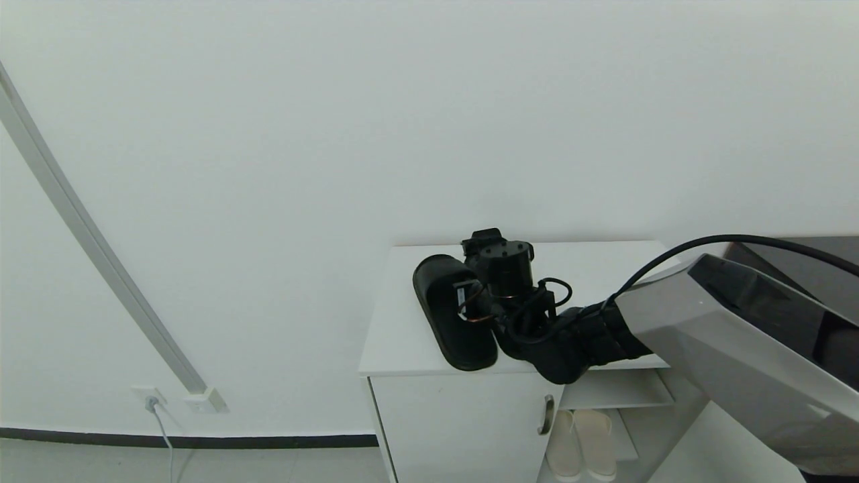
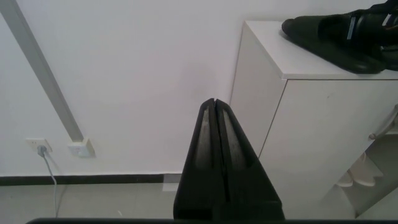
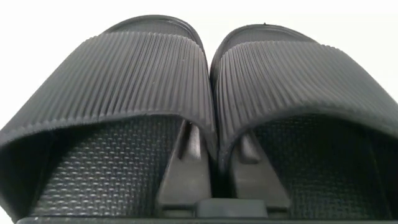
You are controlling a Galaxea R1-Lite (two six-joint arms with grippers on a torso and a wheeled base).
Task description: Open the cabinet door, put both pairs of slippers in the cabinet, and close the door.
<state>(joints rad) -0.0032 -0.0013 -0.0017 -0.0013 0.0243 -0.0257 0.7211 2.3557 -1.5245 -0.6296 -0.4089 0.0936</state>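
Evidently the right claw [image 3: 215, 146] holds the black slippers [image 1: 451, 315] as one bundle. A finger goes under each strap and the two squeeze the touching inner walls together, so both shoes should lift in a single move. The pair sits on the cabinet's top surface [image 1: 396, 339], toward its near edge, a likely pick-up spot before going down to the shelves.

Below, the right side of the cabinet [image 1: 456, 436] stands open, while the left door, with its handle [image 1: 547, 414], is shut. White slippers [image 1: 582, 444] lie side by side on a low shelf inside, so that pair looks done. The left claw [image 2: 214, 111], pressed closed on nothing, hangs low to the left of the cabinet, out of the way.

Count: two black slippers, two white, one cabinet, two claws.
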